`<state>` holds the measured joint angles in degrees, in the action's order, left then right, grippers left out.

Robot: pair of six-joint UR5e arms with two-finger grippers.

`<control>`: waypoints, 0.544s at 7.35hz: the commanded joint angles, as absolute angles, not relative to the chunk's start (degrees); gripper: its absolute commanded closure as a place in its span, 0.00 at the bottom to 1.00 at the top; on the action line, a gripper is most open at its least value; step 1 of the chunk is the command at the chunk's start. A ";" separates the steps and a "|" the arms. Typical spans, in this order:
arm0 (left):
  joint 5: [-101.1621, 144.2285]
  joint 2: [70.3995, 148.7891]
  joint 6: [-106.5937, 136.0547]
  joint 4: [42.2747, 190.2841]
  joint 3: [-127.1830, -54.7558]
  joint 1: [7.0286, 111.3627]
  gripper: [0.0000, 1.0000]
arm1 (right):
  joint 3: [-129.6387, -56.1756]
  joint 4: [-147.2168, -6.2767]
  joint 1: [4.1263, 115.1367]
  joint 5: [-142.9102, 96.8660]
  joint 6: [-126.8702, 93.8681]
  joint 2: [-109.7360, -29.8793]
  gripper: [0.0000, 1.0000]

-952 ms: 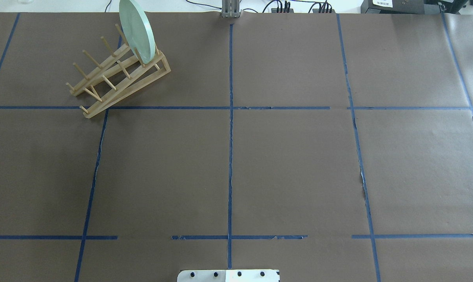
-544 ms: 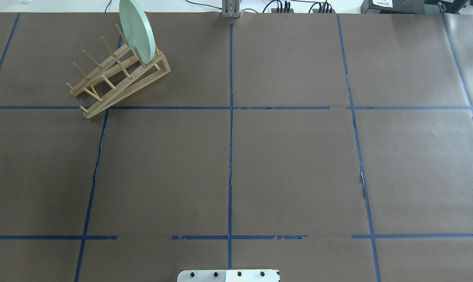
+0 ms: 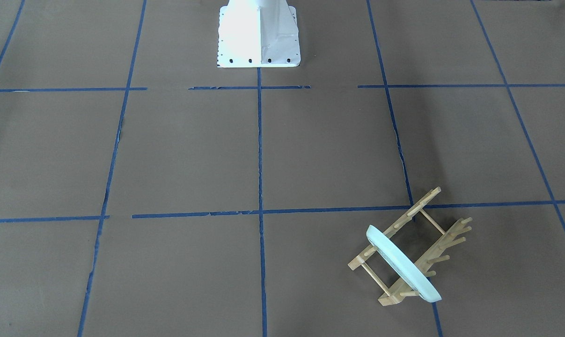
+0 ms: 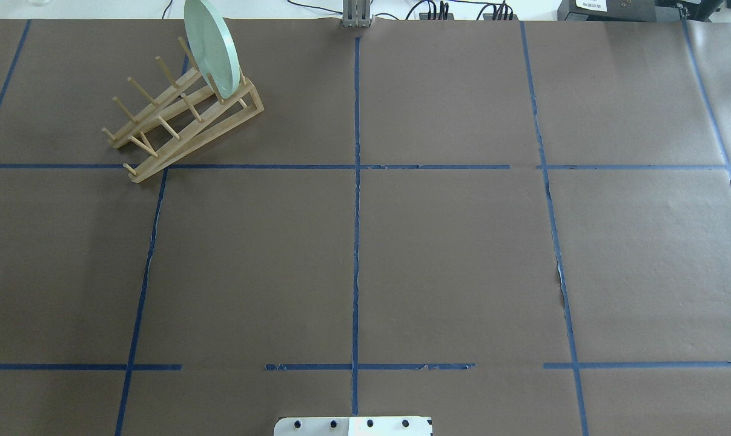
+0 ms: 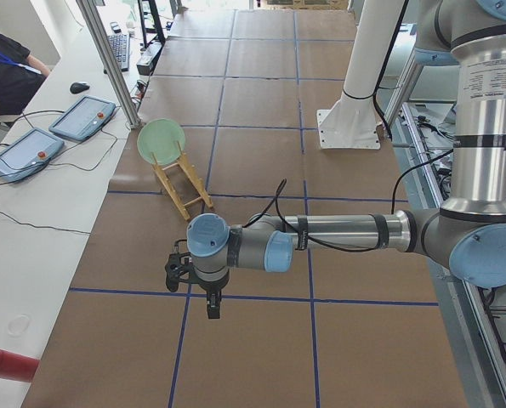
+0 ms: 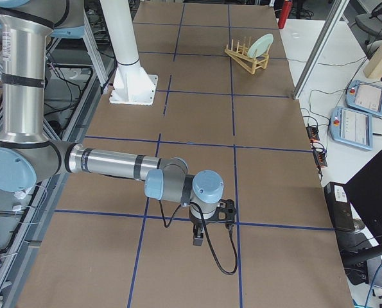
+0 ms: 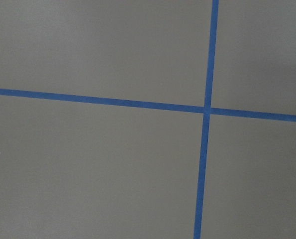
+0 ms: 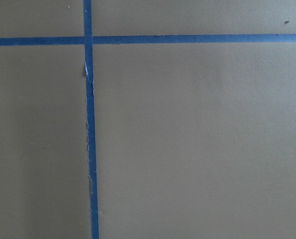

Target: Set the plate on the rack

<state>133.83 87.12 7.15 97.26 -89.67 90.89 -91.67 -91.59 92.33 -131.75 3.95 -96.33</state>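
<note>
Plate racked, arms well clear: the pale mint-green plate (image 4: 211, 45) stands on edge in the end slot of the light-wood dish rack (image 4: 180, 118), which sits aslant near the corner where the table's (image 4: 450, 254) far edge meets its left end. From my remote seat I judge the task done, so the only risks left are to its seat. The plate leans on thin pegs in the rack's last slot, and I reckon a light rack on smooth brown paper would slide if an arm swept back through that corner. That close to the edge, a tipped plate could roll off toward the operators' desk. The front-facing view shows the plate's rim lying across both rails, which the overhead view, looking at its face, does not settle. Neither of those views shows an arm. Only the end cameras do: the left gripper (image 5: 212, 308) and the right gripper (image 6: 197, 239) each point down above bare paper, well apart from the rack. From those views I cannot tell whether either claw is apart or together. Both wrist cameras show nothing but paper and crossed blue tape (image 7: 206, 109).
</note>
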 commanded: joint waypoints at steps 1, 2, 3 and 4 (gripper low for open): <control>134.12 86.22 6.59 96.16 -89.82 90.88 0.00 | -91.67 -91.58 92.29 -131.75 3.96 -96.33 0.00; 134.12 86.39 6.33 95.98 -90.61 90.88 0.00 | -91.67 -91.58 92.29 -131.75 3.96 -96.33 0.00; 134.12 86.40 5.81 95.98 -91.66 90.88 0.00 | -91.67 -91.58 92.29 -131.75 3.96 -96.33 0.00; 134.30 86.40 0.75 95.72 -92.10 90.88 0.00 | -91.67 -91.58 92.29 -131.75 3.96 -96.33 0.00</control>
<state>134.16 86.41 4.82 95.98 -91.29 90.88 -91.67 -91.58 92.29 -131.75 3.96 -96.33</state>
